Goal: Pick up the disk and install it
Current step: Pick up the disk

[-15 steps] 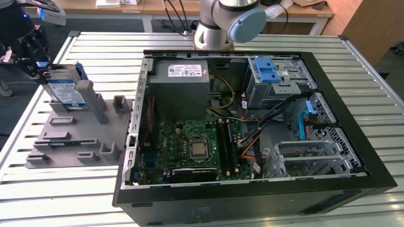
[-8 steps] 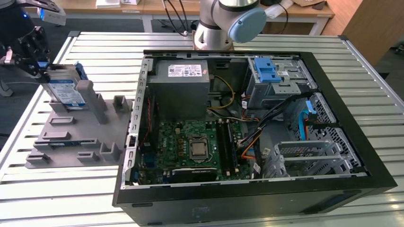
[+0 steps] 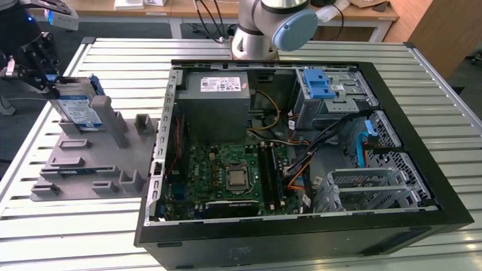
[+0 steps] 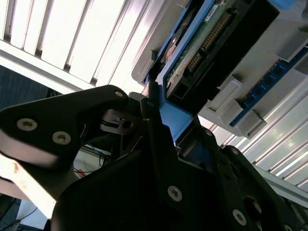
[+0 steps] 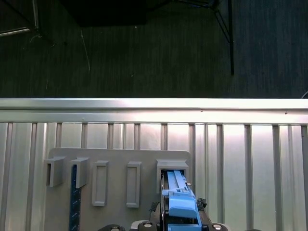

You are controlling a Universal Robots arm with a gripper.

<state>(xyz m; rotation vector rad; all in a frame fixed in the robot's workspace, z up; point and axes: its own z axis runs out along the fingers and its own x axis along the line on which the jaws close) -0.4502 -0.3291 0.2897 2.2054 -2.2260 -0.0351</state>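
Note:
The disk stands on edge in a slot at the far corner of the grey holder block, at the exterior view's left. It is silver with a white-and-blue label, clipped in a blue carrier frame. My black gripper is at its top edge and shut on the blue frame. In the second wrist view my gripper has the blue frame pinched between its fingers, with the disk's green circuit board beyond. In the first wrist view the disk's blue frame rises out of the block's slot.
An open computer case lies on the slatted metal table. Inside it are a large grey power supply box, a motherboard, a blue-latched drive bay and a metal cage. The arm's base stands behind the case.

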